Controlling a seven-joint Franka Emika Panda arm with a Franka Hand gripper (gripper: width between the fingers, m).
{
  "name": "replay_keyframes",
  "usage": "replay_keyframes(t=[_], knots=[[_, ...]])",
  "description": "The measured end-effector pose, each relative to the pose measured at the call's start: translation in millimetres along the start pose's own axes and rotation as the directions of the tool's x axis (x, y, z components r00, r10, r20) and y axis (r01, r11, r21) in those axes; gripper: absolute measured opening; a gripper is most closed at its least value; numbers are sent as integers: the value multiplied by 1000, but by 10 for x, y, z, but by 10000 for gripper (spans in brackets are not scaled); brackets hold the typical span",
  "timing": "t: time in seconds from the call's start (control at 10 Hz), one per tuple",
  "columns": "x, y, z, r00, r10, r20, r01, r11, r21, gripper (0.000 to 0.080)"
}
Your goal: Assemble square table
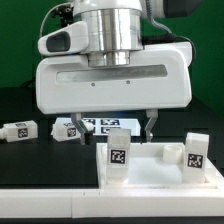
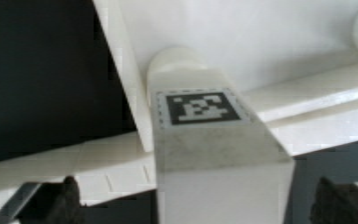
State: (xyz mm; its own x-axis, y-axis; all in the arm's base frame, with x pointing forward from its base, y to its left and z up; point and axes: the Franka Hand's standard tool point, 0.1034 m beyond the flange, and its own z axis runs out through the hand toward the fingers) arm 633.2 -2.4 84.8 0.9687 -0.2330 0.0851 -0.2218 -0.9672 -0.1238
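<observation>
On the black table, toward the bottom of the exterior view, lies the white square table top. Two tagged legs stand upright on it, one leg directly under the arm and a second leg toward the exterior view's right. Two more, loose legs lie on their sides well apart on the exterior view's left, and the marker board shows behind the arm.

The pincer hangs over the nearer leg with its jaws spread wide. In the wrist view that leg runs up the middle between the fingers, with dark gaps on both sides, so the pincer grips nothing.

Whether the leg is fully seated in its corner socket cannot be told. If it is only loosely seated, a crooked rise could let one finger brush its side and tip it or twist it loose. The same brush could drag the table top, which seems to rest free, and leave its sockets out of line for the legs not yet fitted. A sideways move toward the exterior view's right risks clipping the second leg.
</observation>
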Motion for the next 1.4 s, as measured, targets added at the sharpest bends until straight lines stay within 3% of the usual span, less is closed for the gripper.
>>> replay_keyframes(t=[0.2, 0.3, 0.4, 0.5, 0.6, 0.8, 0.9, 1.1, 1.3, 1.4], knots=[[-28, -26, 0, 998, 23, 54, -24, 1000, 9, 649], [-34, -25, 7, 998, 45, 54, -45, 999, 8, 555], [-35, -24, 8, 997, 49, 55, -50, 999, 7, 555], [-36, -25, 9, 994, 92, 55, -93, 996, 5, 354], [-32, -5, 8, 987, 154, 54, -154, 988, 0, 293], [-20, 3, 23, 927, 373, 40, -373, 928, -13, 292], [-9, 11, 27, 871, 491, 24, -490, 871, -13, 292], [-34, -46, 40, 603, 798, 17, -797, 603, -26, 290], [-30, -128, 58, 306, 952, 28, -952, 307, -13, 290], [-24, -121, 56, 268, 963, 37, -963, 269, -9, 290]])
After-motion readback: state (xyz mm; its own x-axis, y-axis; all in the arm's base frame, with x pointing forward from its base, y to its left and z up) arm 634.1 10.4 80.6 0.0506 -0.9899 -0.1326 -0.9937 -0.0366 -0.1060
